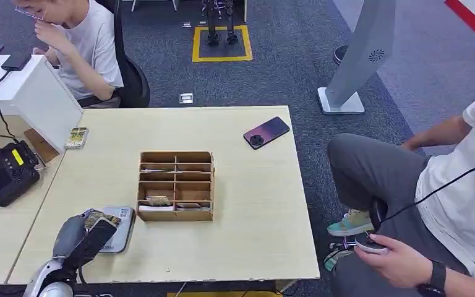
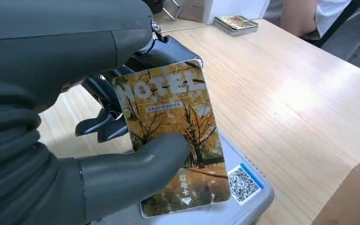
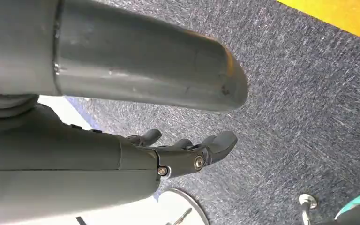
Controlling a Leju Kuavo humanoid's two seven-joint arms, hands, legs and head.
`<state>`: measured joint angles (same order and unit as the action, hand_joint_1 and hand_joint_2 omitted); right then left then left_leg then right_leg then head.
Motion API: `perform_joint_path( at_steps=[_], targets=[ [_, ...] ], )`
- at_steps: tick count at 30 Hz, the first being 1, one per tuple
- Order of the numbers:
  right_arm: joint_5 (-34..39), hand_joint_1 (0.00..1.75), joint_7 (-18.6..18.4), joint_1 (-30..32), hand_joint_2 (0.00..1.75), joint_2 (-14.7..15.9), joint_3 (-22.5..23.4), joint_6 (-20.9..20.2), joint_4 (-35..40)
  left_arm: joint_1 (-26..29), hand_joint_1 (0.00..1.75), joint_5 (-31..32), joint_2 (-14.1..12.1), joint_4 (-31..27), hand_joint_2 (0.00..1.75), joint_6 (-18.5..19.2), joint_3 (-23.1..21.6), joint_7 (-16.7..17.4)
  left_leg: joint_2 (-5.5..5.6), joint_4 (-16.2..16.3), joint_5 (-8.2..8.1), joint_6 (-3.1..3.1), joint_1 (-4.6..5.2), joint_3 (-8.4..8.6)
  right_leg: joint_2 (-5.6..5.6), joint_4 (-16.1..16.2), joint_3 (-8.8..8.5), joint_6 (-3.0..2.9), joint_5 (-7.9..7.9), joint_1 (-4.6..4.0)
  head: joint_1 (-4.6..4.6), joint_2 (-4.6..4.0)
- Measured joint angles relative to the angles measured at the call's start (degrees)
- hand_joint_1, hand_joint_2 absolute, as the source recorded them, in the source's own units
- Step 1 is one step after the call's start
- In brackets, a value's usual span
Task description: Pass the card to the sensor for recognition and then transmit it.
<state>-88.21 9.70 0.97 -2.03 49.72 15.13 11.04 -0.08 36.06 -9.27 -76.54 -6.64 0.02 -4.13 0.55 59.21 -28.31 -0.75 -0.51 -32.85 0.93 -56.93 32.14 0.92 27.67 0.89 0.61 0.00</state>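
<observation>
Your left hand (image 2: 75,140) grips the card (image 2: 173,140), thumb pressed on its printed face and darker fingers (image 2: 98,126) behind it. You can read "HOTEL" across the top of the card, over yellow autumn trees. You hold it just above the grey sensor pad (image 2: 248,197), whose corner carries a QR code sticker (image 2: 243,183); whether card and pad touch, you cannot tell. From your head view, that hand (image 1: 89,238) sits at the near left of the light wooden table (image 1: 253,204), with the sensor pad (image 1: 120,232) under it. Just beside the pad stands a wooden divided box (image 1: 176,185) with cards in its near compartments. Farther off lie a phone (image 1: 266,132) and a small stack of cards (image 1: 76,137). Your right hand (image 3: 187,150) hangs over blue carpet, fingers loosely curled and holding nothing. One person sits at the far left, another at the right.
</observation>
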Motion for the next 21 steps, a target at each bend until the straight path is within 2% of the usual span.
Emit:
perform_joint_path(
  at_steps=[21],
  targets=[
    [0.0,0.0,0.37,-0.06,0.0,-0.07,0.0,0.2,0.0,-0.06,1.75,0.51,1.27,1.77,1.75,-0.98,0.0,-0.02,0.01,0.0,0.0,0.0,0.01,0.06,-0.01,0.0,-0.07,0.0,0.0,0.0,0.0,0.0]
  ],
)
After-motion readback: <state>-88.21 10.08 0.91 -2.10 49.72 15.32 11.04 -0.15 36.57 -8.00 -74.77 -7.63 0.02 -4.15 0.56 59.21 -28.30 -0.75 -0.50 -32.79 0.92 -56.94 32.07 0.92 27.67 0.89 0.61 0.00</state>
